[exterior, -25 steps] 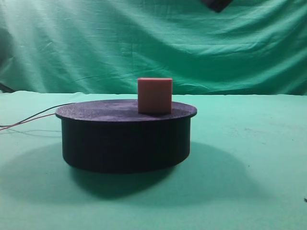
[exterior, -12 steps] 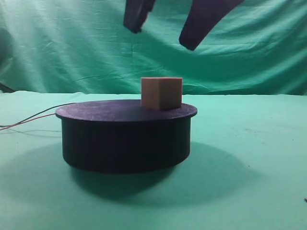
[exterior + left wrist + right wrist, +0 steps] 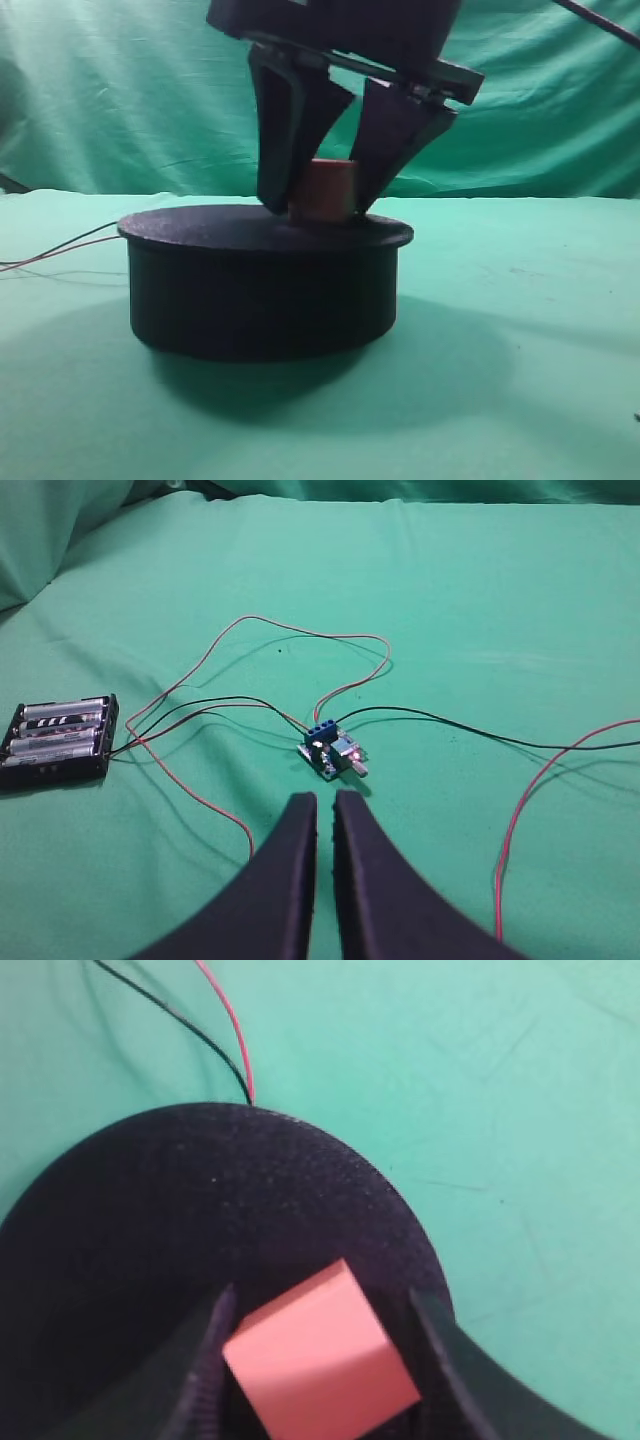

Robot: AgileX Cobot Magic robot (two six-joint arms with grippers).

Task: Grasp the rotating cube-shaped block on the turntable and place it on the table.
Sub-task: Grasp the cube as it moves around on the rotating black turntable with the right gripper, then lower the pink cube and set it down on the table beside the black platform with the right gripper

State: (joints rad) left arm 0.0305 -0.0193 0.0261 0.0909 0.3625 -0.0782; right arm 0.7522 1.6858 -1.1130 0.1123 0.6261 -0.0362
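The pinkish cube-shaped block (image 3: 325, 190) sits on the black turntable (image 3: 260, 290), right of its centre. My right gripper (image 3: 320, 205) has come down from above and is open, one finger on each side of the block, tips at the disc's top. In the right wrist view the block (image 3: 320, 1355) lies turned at an angle between the fingers of the right gripper (image 3: 322, 1300), near the disc's rim (image 3: 200, 1190). The right finger stands clear of the block. My left gripper (image 3: 324, 798) is shut and empty over the green table (image 3: 480, 600), away from the turntable.
Thin red and black wires (image 3: 50, 252) run left from the turntable across the green table (image 3: 520, 350). Under the left gripper lie a black battery holder (image 3: 60, 742), a small blue circuit board (image 3: 330, 752) and looping wires (image 3: 520, 810). A green backdrop hangs behind.
My right gripper has come down from the top of the view onto the turntable and now straddles the block. The block has turned with the disc.
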